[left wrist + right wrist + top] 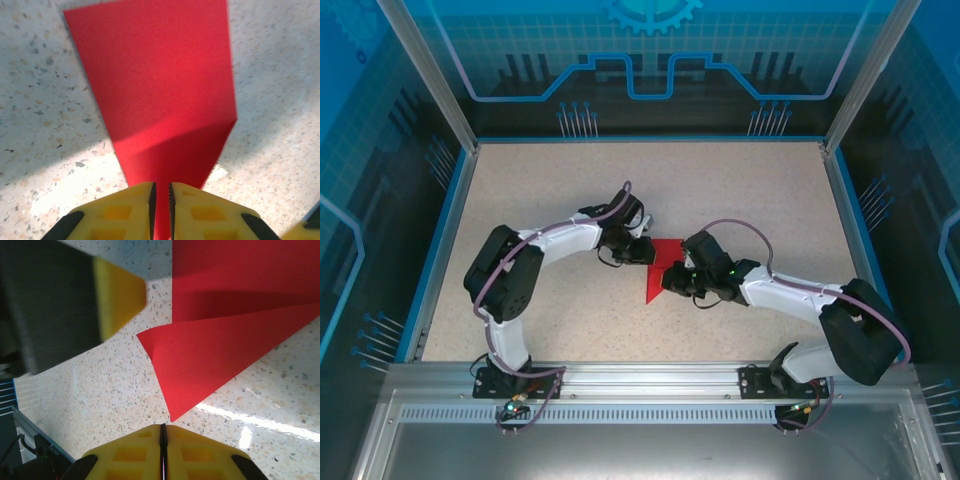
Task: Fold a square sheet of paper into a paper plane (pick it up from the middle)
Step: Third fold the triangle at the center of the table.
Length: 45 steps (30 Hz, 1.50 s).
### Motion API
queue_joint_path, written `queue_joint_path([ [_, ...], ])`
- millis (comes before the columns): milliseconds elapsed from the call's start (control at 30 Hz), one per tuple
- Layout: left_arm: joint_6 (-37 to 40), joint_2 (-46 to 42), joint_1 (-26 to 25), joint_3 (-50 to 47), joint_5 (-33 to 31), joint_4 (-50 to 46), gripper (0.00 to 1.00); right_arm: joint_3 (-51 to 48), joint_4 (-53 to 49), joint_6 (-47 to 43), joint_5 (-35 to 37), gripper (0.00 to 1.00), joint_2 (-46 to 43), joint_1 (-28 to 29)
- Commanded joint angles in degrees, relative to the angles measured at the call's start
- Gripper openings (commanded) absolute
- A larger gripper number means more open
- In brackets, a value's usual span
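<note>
Surface: a speckled beige table (540, 200) inside a blue-walled enclosure (650, 60). The red paper at the table's centre is my landmark.

Left gripper (643, 250): at the paper's upper left edge. In the left wrist view my left gripper (161, 207) has its yellow fingers drawn in narrow, and a strip of red runs between them. I am not pinching the sheet by that end.

Square sheet of paper (658, 262): on the table between my two grippers, no longer a plain square. From above it tapers down to a point at its lower left. From my left wrist the paper (160, 90) narrows toward my fingers. From my right wrist the paper (210, 355) shows a pointed flap lying over another layer, with a shadowed gap between them.

Right gripper (671, 280): at the paper's lower right edge. My right gripper (163, 447) has its fingers pressed together, and the flap's tip lies just ahead of them. I cannot tell whether a thin edge is caught between them.

Done, as I judge it: the sheet is picked up and at least one fold is started.

Left to do: flatten that flap, fold the matching side, then make the centre crease and wings. No dart shape yet.
</note>
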Motion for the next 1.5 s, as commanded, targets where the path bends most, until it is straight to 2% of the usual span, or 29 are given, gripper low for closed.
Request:
queue_joint_path([
  [0,-0.1,-6.1,0.5,0.5,1.1,-1.0,0.19,0.9,-1.3,0.8,2.5,0.09,0.1,0.1],
  [133,0.7,-5.2,0.0,1.3,13.1,-1.1,0.22,-0.5,-1.0,1.8,2.9,0.09,-0.1,-1.4],
  [333,2.1,0.2,-0.6,3.3,15.8,-2.6,0.2,-1.0,0.5,1.9,1.4,0.09,0.1,-2.1],
  [833,3.8,8.7,-0.5,6.0,7.1,-3.8,0.17,-0.8,4.1,1.9,-1.2,0.09,3.2,-2.0],
  [1233,5.3,11.8,-0.5,5.4,6.9,-3.6,0.16,1.3,13.3,4.1,-4.3,0.05,12.7,1.4],
  [1467,5.7,12.6,-0.5,5.6,6.7,-4.4,0.16,0.9,14.4,5.3,-3.2,0.05,13.1,4.2],
])
